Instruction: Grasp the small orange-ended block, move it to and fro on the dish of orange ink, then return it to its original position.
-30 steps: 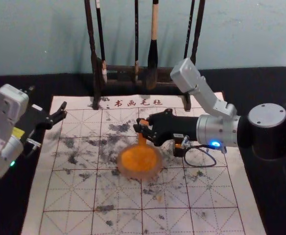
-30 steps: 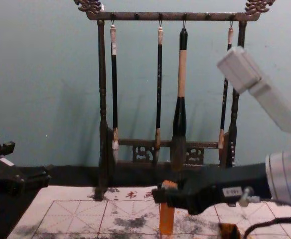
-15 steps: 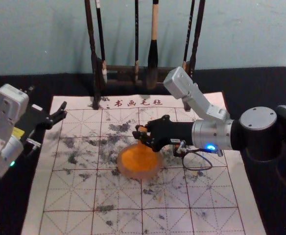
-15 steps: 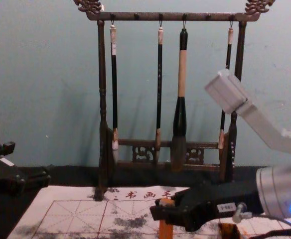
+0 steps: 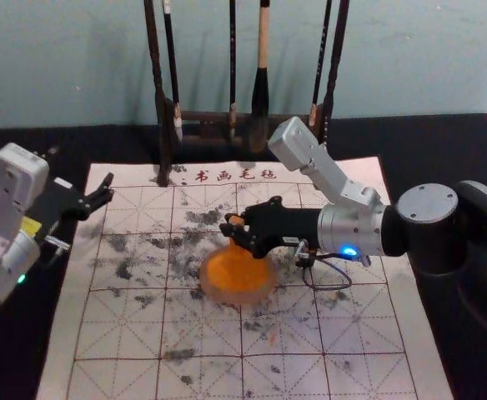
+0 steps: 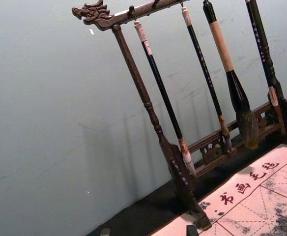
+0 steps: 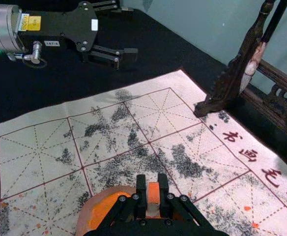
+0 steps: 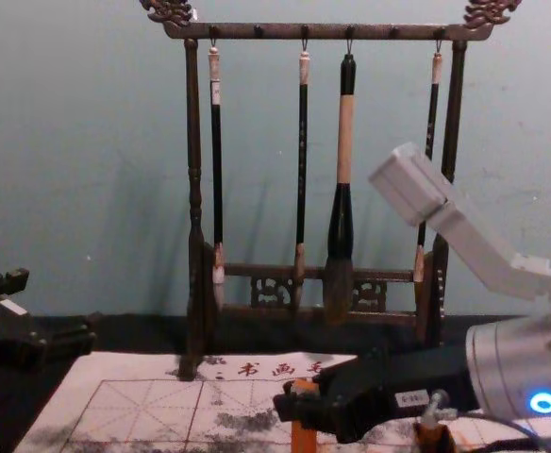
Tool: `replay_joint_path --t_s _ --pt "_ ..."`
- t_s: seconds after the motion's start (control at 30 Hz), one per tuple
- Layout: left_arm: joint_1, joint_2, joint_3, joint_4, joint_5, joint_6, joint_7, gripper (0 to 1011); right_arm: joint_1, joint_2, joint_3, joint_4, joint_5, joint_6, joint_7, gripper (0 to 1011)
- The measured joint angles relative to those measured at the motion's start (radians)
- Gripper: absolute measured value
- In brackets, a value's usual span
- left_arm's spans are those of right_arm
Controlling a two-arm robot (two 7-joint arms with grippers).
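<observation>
The right claw [image 7: 152, 180] gripped the upright orange block [image 7: 153, 194] at twelve o'clock on the dish [image 5: 214, 294]; ink contact could not be told. Grasping was done, inking probably underway, and the return left to do. The left claw [image 5: 108, 188] idled, spread, at ten o'clock.

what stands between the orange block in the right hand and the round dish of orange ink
Nothing visible: the right hand holds the orange block at the far side of the dish, and the dark wooden brush rack stands farther back.
</observation>
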Motion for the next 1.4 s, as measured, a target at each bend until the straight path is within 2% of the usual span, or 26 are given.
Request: replay_joint_path --t_s 0.4,0.83,1.2,1.4 --pt "0.000 0.000 0.000 0.000 0.000 0.000 0.000 1001 0.002 0.007 -0.001 -0.006 -0.010 -0.001 0.006 109" --pt "0.000 0.000 0.000 0.000 0.000 0.000 0.000 1001 -0.024 0.051 0.005 -0.056 -0.012 0.003 0.020 109" --pt "0.000 0.000 0.000 0.000 0.000 0.000 0.000 1001 -0.070 0.108 0.006 -0.140 0.018 0.010 0.050 109" --pt "0.000 0.000 0.000 0.000 0.000 0.000 0.000 1001 -0.079 0.116 -0.004 -0.158 0.028 0.013 0.058 109"
